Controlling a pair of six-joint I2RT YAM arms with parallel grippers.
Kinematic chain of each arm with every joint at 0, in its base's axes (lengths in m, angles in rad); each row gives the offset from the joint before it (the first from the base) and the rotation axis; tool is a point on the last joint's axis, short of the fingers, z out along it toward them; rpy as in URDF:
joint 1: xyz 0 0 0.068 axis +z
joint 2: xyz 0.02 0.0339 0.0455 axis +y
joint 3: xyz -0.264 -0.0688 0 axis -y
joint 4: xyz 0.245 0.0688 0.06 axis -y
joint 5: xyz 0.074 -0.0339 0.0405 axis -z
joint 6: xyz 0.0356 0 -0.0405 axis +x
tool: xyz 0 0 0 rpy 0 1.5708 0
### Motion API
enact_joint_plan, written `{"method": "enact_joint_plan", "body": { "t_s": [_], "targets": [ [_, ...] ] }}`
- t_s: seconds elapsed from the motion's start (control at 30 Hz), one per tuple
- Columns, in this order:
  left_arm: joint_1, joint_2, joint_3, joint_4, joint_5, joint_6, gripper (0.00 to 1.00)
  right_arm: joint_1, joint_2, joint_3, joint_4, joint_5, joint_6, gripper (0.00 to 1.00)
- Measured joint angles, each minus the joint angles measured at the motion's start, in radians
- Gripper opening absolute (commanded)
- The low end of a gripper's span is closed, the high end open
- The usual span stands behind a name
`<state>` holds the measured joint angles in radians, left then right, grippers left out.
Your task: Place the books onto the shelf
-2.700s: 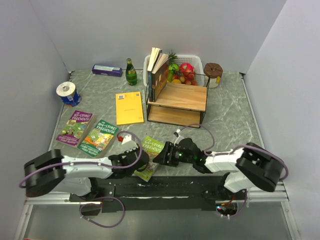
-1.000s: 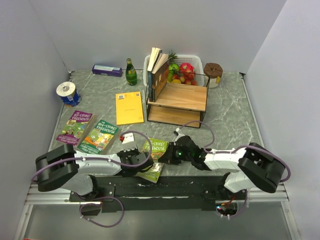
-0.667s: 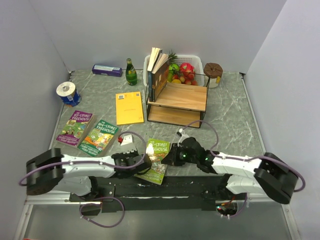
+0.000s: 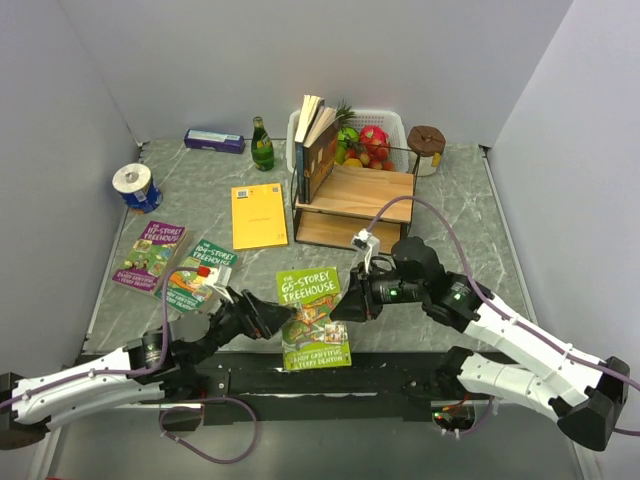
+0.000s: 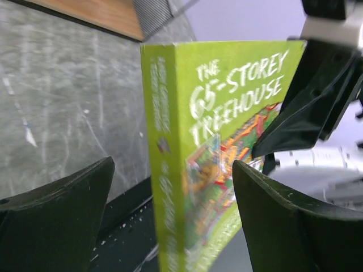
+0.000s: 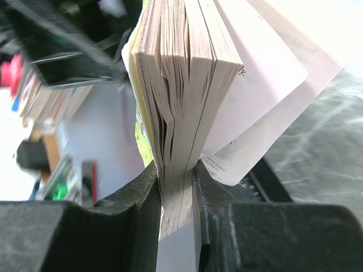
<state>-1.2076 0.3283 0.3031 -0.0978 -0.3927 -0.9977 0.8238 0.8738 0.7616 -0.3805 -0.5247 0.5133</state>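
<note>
My right gripper (image 4: 343, 306) is shut on the page edge of a bright green "65-Storey Treehouse" book (image 4: 313, 316), holding it nearly flat, cover up, above the table's near edge. In the right wrist view the pages (image 6: 187, 85) are pinched between both fingers (image 6: 142, 198). My left gripper (image 4: 277, 318) is open at the book's left edge; its wrist view shows the spine (image 5: 167, 170) between wide-apart jaws, touching neither. The shelf (image 4: 356, 205) stands at the back with dark books (image 4: 316, 148) leaning on its top board. A purple book (image 4: 150, 254) and a green book (image 4: 196, 272) lie flat on the left.
A yellow booklet (image 4: 258, 215) lies left of the shelf. A white fruit basket (image 4: 385, 122) stands behind the shelf, with a brown-lidded jar (image 4: 426, 148) to its right. A green bottle (image 4: 262, 145), a blue box (image 4: 214, 140) and a tape roll (image 4: 132, 185) sit at the back left.
The left gripper has opened and let go of the green book, and its arm has risen. The right gripper has lifted the book and carried it up and away from the table.
</note>
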Motion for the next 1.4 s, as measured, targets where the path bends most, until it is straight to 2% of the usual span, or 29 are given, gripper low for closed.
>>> {"method": "enact_joint_plan", "body": {
  "t_s": [0.17,0.27,0.37,0.4,0.47,0.5,0.57,0.6,0.63,0.73,0.77,0.8,0.83,0.9,0.93,1.03,1.17,1.4],
  "targets": [
    [0.0,0.035,0.005,0.06,0.09,0.071,0.9,0.0,0.0,0.043,-0.052,-0.124,-0.051,0.0],
    [0.0,0.048,0.012,0.081,0.105,0.093,0.84,0.0,0.0,0.044,-0.076,-0.166,-0.069,0.0],
    [0.002,0.051,0.018,0.099,0.116,0.116,0.68,0.0,0.0,0.044,-0.098,-0.194,-0.087,0.0],
    [0.003,0.051,0.02,0.107,0.122,0.124,0.55,0.0,0.0,0.044,-0.105,-0.201,-0.091,0.0],
    [0.003,0.048,0.022,0.129,0.144,0.143,0.42,0.0,0.0,0.044,-0.116,-0.212,-0.099,0.0],
    [0.003,0.047,0.022,0.138,0.152,0.149,0.32,0.0,0.0,0.044,-0.121,-0.218,-0.105,0.0],
    [0.006,0.047,0.022,0.17,0.186,0.164,0.21,-0.001,0.0,0.044,-0.13,-0.22,-0.116,0.0],
    [0.007,0.048,0.023,0.188,0.2,0.166,0.09,-0.003,0.0,0.044,-0.133,-0.221,-0.123,0.0],
    [0.008,0.05,0.024,0.201,0.212,0.171,0.01,-0.005,0.0,0.045,-0.134,-0.221,-0.131,0.0],
    [0.014,0.058,0.024,0.224,0.238,0.182,0.01,-0.005,0.0,0.057,-0.151,-0.222,-0.15,0.0],
    [0.016,0.062,0.024,0.23,0.243,0.186,0.01,-0.005,0.0,0.062,-0.161,-0.221,-0.155,0.04],
    [0.017,0.067,0.025,0.235,0.249,0.19,0.01,-0.006,0.0,0.068,-0.173,-0.219,-0.159,0.19],
    [0.018,0.07,0.027,0.237,0.25,0.192,0.01,-0.006,0.002,0.076,-0.185,-0.212,-0.163,0.48],
    [0.019,0.082,0.045,0.235,0.244,0.198,0.01,-0.005,0.003,0.099,-0.214,-0.166,-0.163,0.74],
    [0.019,0.093,0.066,0.226,0.246,0.206,0.01,-0.002,0.003,0.119,-0.227,-0.122,-0.161,0.98],
    [0.015,0.148,0.174,0.151,0.221,0.264,0.01,-0.004,-0.007,0.191,-0.246,0.079,-0.14,1.0],
    [0.015,0.328,0.441,0.033,0.144,0.388,0.01,-0.004,-0.045,0.303,-0.258,0.386,-0.108,0.99],
    [0.015,0.649,0.906,0.029,0.03,0.652,0.01,-0.004,-0.082,0.418,-0.263,0.843,-0.038,0.99]
  ]
}}
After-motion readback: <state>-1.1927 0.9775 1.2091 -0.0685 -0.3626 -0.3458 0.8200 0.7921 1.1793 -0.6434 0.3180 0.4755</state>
